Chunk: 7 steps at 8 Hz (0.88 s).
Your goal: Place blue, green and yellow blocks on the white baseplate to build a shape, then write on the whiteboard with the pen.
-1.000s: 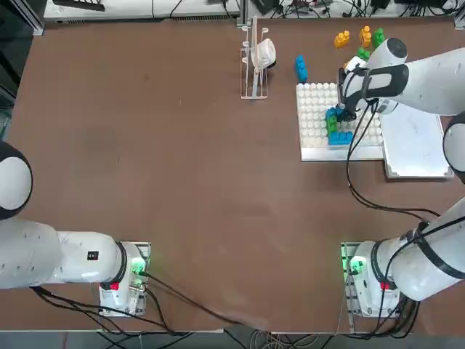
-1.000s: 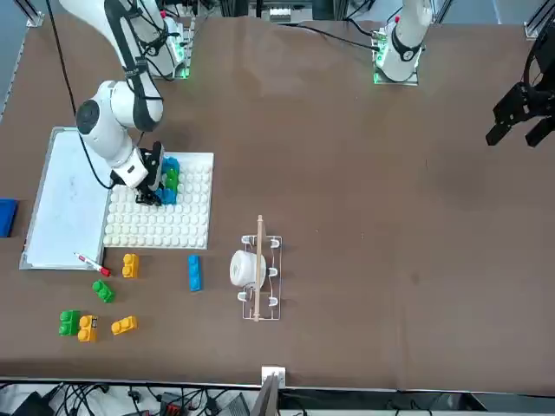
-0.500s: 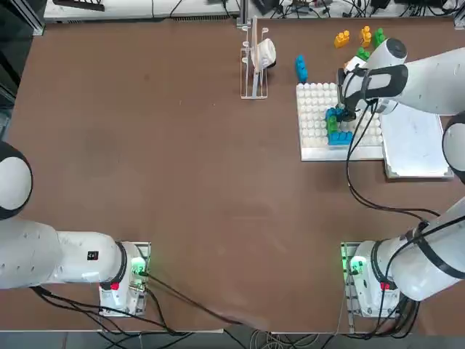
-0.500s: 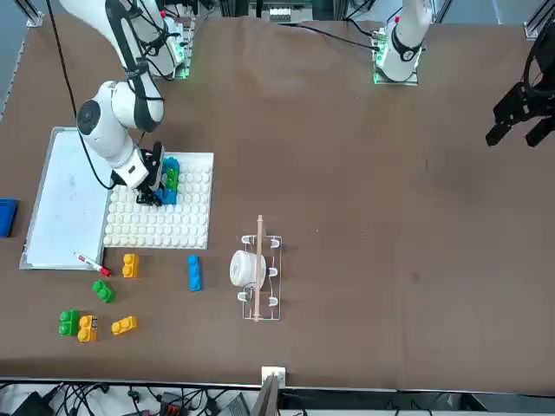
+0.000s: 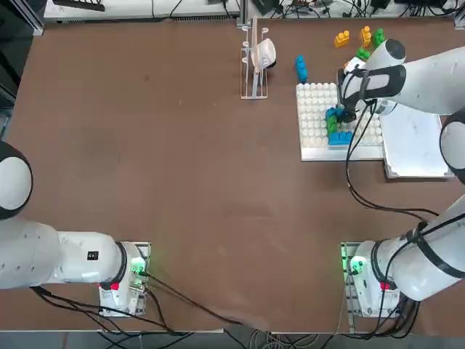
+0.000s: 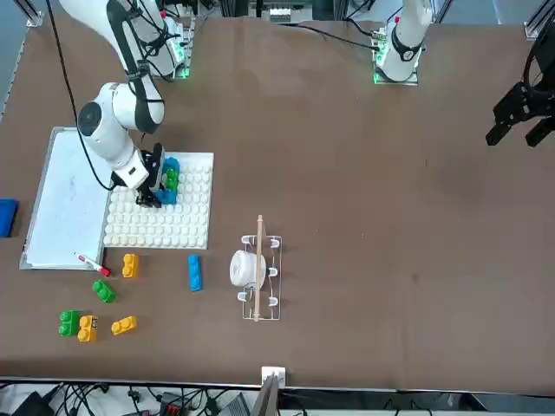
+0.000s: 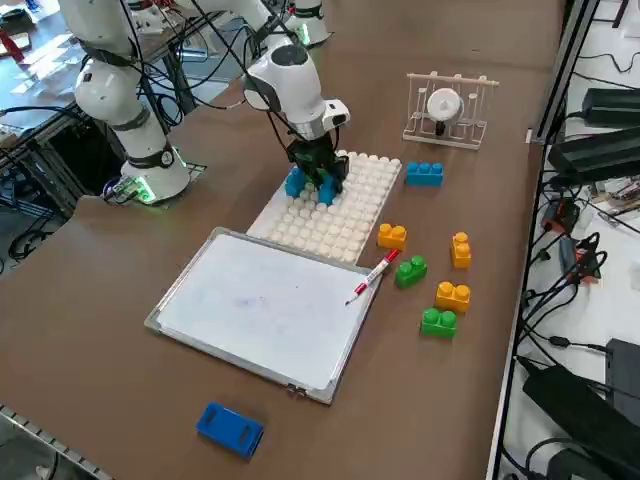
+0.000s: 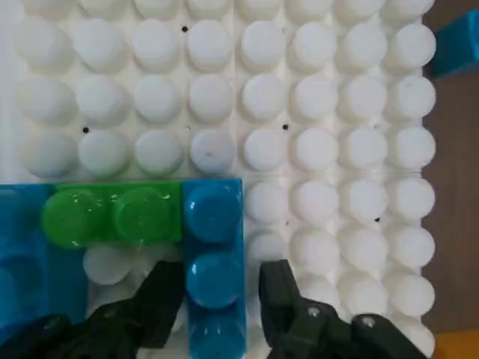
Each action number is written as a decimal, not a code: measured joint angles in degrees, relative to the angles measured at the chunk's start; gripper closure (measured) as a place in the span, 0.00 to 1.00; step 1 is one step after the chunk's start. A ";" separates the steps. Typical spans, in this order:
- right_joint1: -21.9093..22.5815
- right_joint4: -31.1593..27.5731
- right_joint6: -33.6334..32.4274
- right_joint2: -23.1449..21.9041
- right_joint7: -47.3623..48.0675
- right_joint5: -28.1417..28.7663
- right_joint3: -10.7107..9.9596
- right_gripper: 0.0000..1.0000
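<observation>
1. Wrist view: right gripper (image 8: 217, 299) stood low over the baseplate (image 8: 322, 112), its two black fingers (image 8: 281, 295) either side of a blue brick (image 8: 213, 262) with a sliver of gap showing on each side; jaws judged parted, brick let go and seated on the studs.
2. Green brick (image 8: 112, 217) lay against the blue brick's side, with more blue plastic (image 8: 19, 254) beyond it, cut off by the frame edge.
3. Top view: gripper (image 5: 341, 116) was over the plate's whiteboard-side half; whiteboard (image 5: 414, 142) lay just beside the plate.
4. Side view: loose stock near the plate's far edge: yellow bricks (image 7: 391, 236), (image 7: 460, 249), (image 7: 452, 296); green bricks (image 7: 411, 271), (image 7: 438, 322); one blue brick (image 7: 424, 173) near the rack (image 7: 450, 108).
5. Pen (image 7: 372, 276) rested across the whiteboard's corner, red cap toward the bricks.
6. Handling, judged: bricks light, rigid, smooth-sided; best pinched across the flat long walls, pressed squarely onto studs. Pen thin and prone to roll; take it mid-barrel.
7. Obscured: the built cluster's full outline was hidden by the wrist in wider views; whether the blue brick was fully pressed home could not be told.
</observation>
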 joint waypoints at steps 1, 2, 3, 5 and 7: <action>0.19 0.49 0.27 0.38 0.00 0.00 0.00 0.15; 0.55 1.04 0.16 0.16 0.00 0.00 0.00 0.01; 0.98 1.60 -0.83 -0.62 0.14 0.36 -0.01 0.00; 1.24 2.24 -4.58 -3.70 2.14 0.62 -0.40 0.00; 1.16 3.64 -8.44 -6.85 6.01 0.69 -0.72 0.00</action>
